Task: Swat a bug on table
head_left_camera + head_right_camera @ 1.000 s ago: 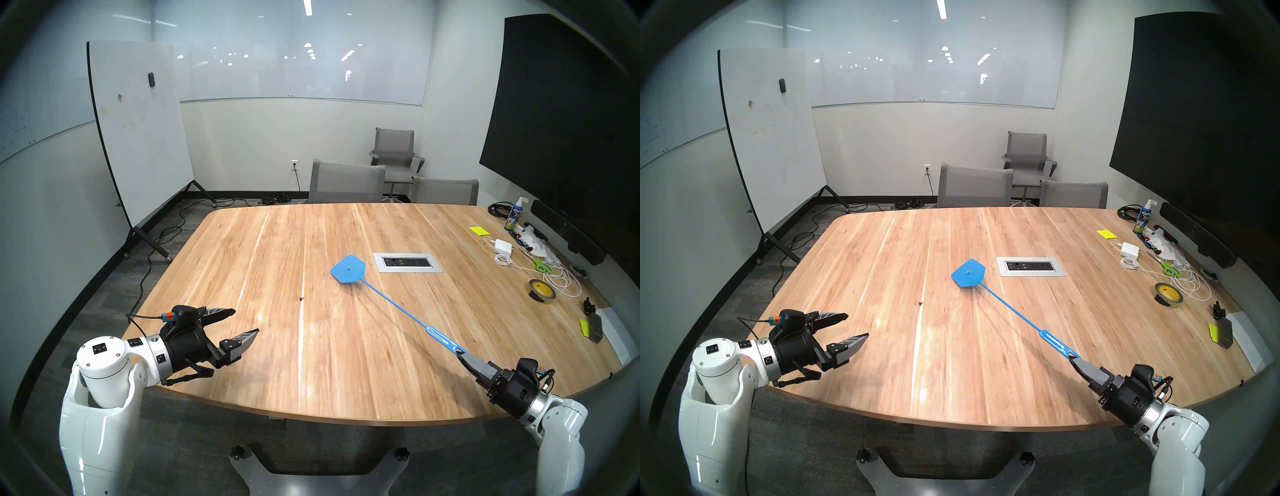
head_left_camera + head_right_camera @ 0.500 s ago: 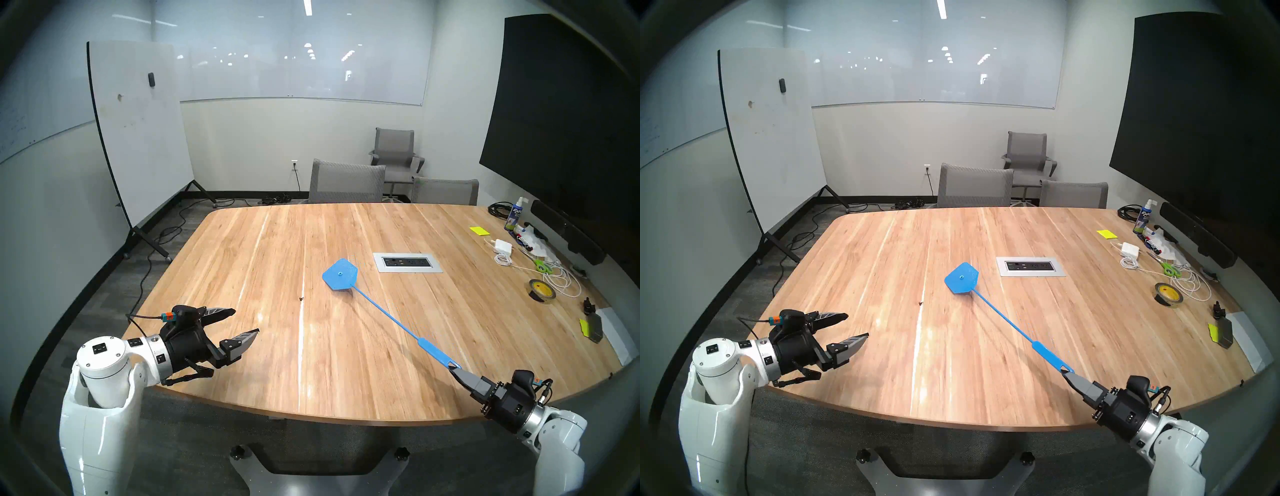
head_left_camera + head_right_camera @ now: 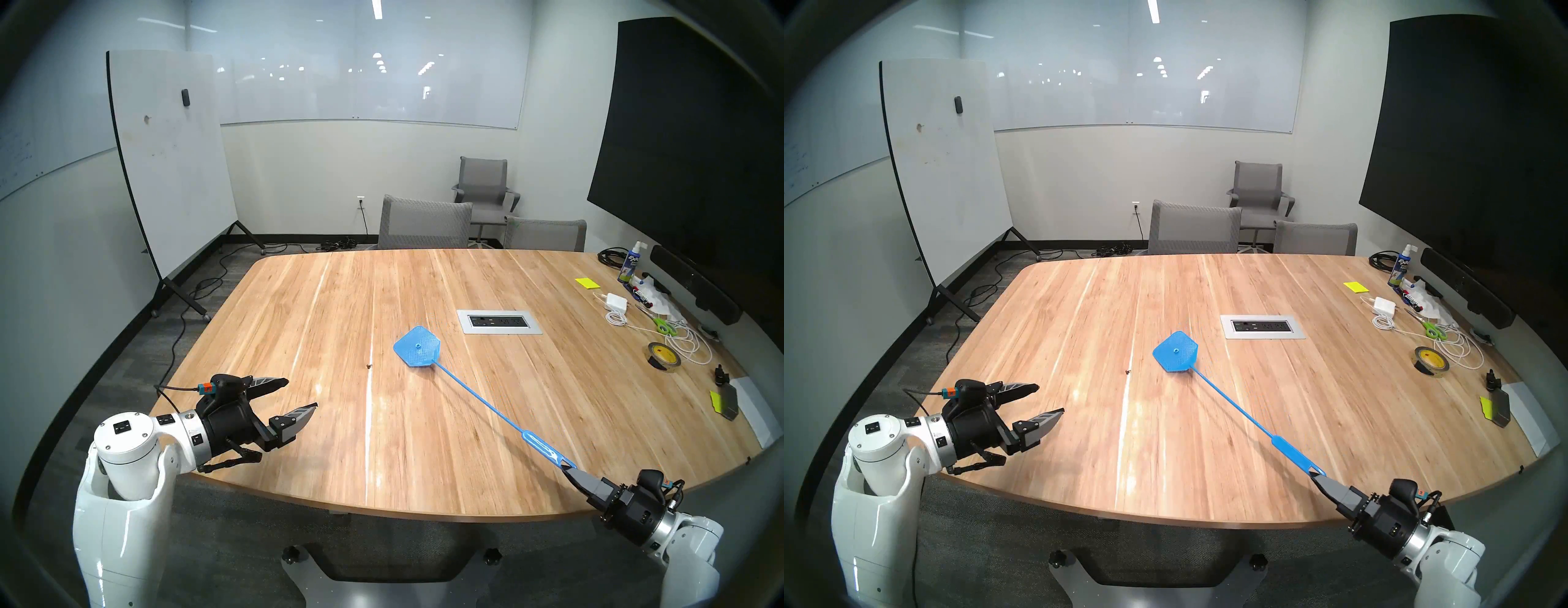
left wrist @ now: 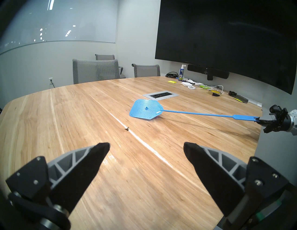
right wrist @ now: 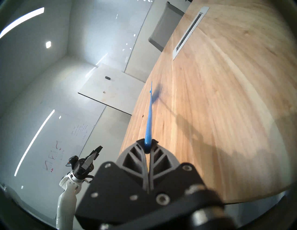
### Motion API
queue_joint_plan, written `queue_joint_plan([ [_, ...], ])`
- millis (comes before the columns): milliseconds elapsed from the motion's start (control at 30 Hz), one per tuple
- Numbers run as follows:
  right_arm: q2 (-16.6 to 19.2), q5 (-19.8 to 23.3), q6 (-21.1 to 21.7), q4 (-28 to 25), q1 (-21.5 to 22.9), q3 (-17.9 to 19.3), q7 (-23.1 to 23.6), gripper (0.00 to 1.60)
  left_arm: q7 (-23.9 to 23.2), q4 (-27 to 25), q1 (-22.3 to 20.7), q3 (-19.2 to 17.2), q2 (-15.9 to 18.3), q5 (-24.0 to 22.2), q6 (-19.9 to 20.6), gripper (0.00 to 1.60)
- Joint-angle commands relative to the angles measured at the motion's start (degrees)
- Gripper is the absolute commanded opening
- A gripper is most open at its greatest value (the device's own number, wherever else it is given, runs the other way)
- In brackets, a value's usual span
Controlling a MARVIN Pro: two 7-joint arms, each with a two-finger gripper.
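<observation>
One worktop (image 3: pixel 322 305) carries one bug (image 3: pixel 369 365), one blue fly swatter (image 3: pixel 418 347), one grey outlet panel (image 3: pixel 499 322), one roll of tape (image 3: pixel 664 356), one pair of green-handled scissors (image 3: pixel 664 326), one spray bottle (image 3: pixel 631 264) and two yellow note pads (image 3: pixel 587 282). Two grippers are counted: the left gripper (image 3: pixel 295 395), with the bug ahead of its tips, and the right gripper (image 3: pixel 567 468), with the swatter running forward from it. Three grey chairs (image 3: pixel 424 221) stand beyond the worktop's far edge, with one rolling whiteboard (image 3: pixel 169 157) and one wall screen (image 3: pixel 687 140).

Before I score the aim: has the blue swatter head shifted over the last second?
Yes. The swatter head has slid away from the power-outlet panel, toward the bug, without reaching it.
</observation>
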Motion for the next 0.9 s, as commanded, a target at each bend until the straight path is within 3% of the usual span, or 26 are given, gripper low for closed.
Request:
queue_joint_plan([
  [0, 2.8, 3.3, 4.7, 2.0, 3.2, 1.0, 1.6, 0.0, -0.1, -0.9, -0.1, 0.0, 0.1, 0.0, 0.1, 1.6],
  [100, 3.6, 4.7, 7.6, 3.9, 4.5, 0.7, -0.3, 0.0, -0.1, -0.9, -0.1, 0.0, 0.1, 0.0, 0.1, 1.6],
  [467, 6.9, 10.9, 7.8, 5.2, 4.3, -1.2, -4.0, 0.0, -0.2, -0.8, -0.1, 0.0, 0.0, 0.0, 0.0, 1.6],
  [867, 11.2, 16.8, 7.8, 2.9, -1.6, -2.8, -3.7, 0.0, -0.3, -0.9, -0.2, -0.1, -0.1, 0.1, 0.1, 1.6],
])
